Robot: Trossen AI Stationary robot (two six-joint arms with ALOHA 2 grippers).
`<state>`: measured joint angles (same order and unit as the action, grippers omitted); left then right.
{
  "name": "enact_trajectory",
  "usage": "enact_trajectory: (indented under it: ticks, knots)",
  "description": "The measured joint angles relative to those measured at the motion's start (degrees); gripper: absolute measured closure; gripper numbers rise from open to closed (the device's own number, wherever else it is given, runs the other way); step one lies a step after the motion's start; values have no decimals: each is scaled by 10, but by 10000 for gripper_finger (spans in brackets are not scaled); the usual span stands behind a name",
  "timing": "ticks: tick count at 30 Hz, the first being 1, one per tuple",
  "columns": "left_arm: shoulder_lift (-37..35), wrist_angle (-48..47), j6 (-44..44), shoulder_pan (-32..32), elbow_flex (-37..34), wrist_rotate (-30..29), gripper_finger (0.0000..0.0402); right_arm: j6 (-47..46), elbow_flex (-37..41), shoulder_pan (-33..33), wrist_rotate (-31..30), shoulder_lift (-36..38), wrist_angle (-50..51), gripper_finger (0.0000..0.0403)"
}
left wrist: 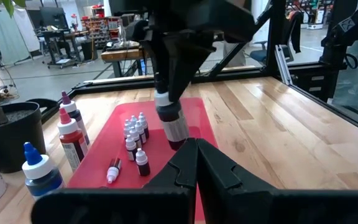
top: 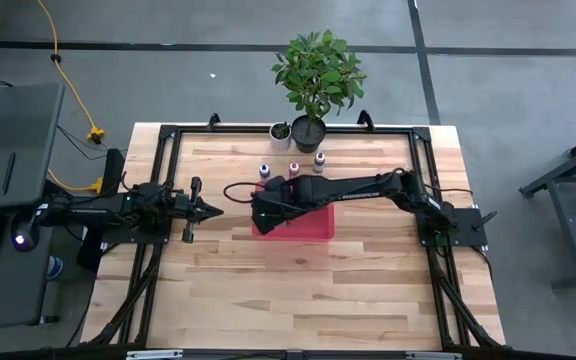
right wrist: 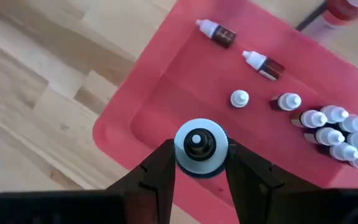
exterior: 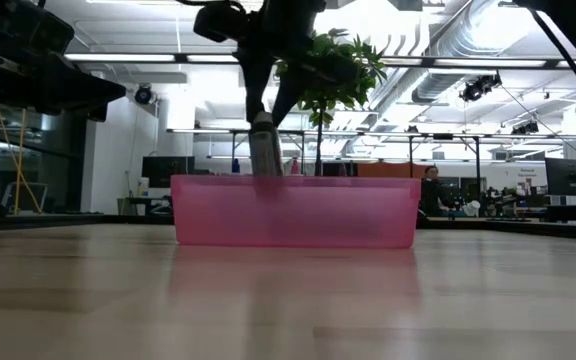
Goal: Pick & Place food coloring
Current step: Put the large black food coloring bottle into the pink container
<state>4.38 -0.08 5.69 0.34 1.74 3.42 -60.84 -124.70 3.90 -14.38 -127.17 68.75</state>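
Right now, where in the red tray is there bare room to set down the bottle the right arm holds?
The red tray floor is bare under the held bottle in the right gripper, toward its near corner. Crowded: the standing small bottles clustered at the far side, with two lying bottles nearby.

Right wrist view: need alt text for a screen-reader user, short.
Looking straight down, the right gripper is shut on a bottle by its whitish ribbed cap, above the red tray. Small white-capped bottles stand clustered in the tray, with two more lying on their sides; light wooden table lies beyond the tray.
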Motion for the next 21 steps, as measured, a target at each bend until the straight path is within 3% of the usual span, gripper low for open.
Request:
enact_trajectory:
  ticks: [5,15,21]
  knots:
    - [0,0,0,0,0,0,401,-29,0,2,-20,10,23,286]
    - [0,0,0,0,0,0,401,-124,-1,26,-108,77,190,286]
    - [0,0,0,0,0,0,401,-157,13,43,-134,107,209,286]
